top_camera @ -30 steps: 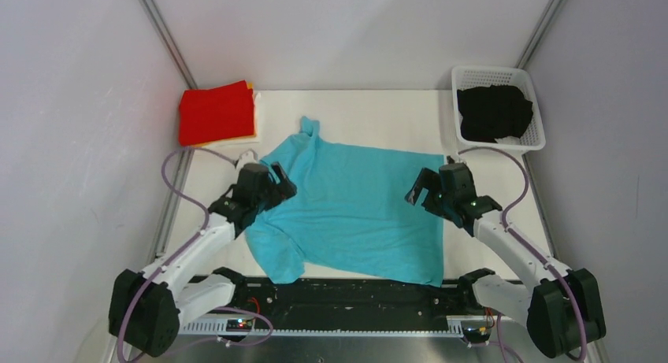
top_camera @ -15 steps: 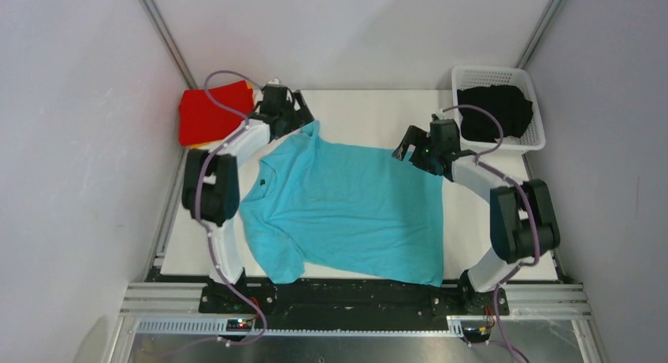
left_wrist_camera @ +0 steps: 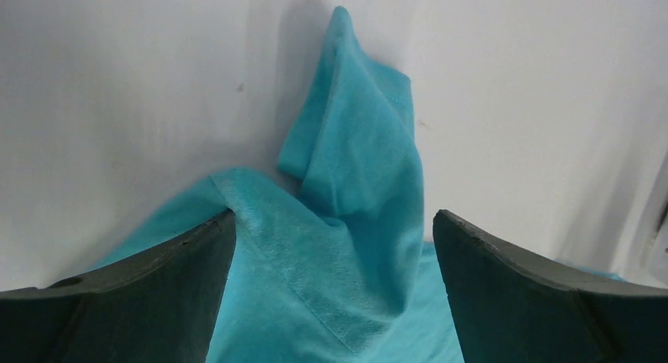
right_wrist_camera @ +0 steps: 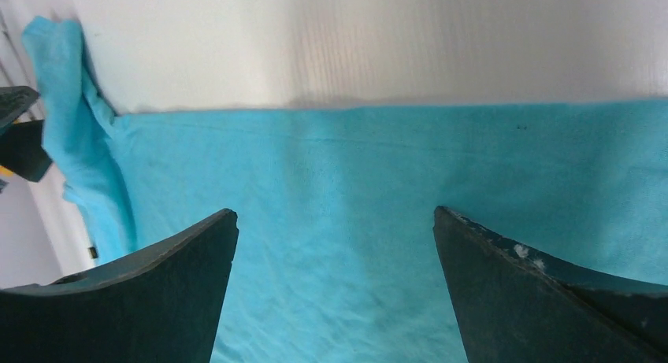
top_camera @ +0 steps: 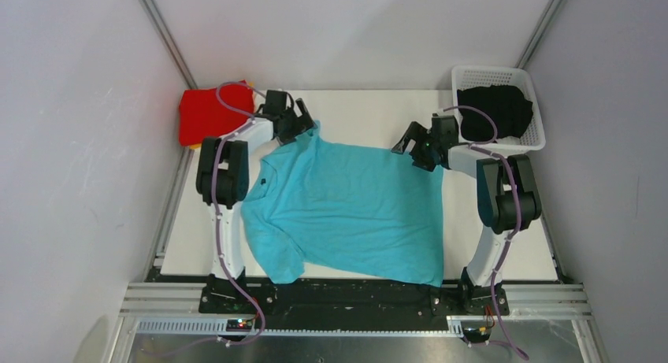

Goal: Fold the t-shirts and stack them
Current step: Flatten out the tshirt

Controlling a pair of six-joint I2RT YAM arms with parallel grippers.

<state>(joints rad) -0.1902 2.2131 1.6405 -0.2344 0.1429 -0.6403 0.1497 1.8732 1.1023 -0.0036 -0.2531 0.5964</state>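
Table (top_camera: 370, 111): white, walled on the left, back and right. I see bare room along the far edge and down the right side past the shirt's hem.
Turquoise shirt (top_camera: 346, 213): spread flat mid-table, collar toward the left, hem running straight front to back on the right. Its near edge reaches the front rail. The far sleeve is bunched up into a peak.
Basket (top_camera: 488, 68): white lattice, tucked into the far right corner, just beside the right arm.
Red shirt (top_camera: 209, 115): folded, in the far left corner, tight to the left wall.
Black shirt (top_camera: 495, 111): heaped inside the basket.
Left gripper (top_camera: 297, 119): at the far sleeve, fingers spread wide, with bunched cloth lying between them and not pinched.
Right gripper (top_camera: 413, 146): at the shirt's far right corner, fingers spread apart. I cannot tell whether it touches the cloth.
Wrist views only: the left one shows the sleeve standing as a folded ridge with a stitched hem. The right one shows the shirt's far edge lying straight on the white table, sleeve at frame left.
Overhead only: basket, red shirt, both arms.
Hard to make out: what lies under the red shirt, and the finger roots, cut off at the bottom of both wrist frames.
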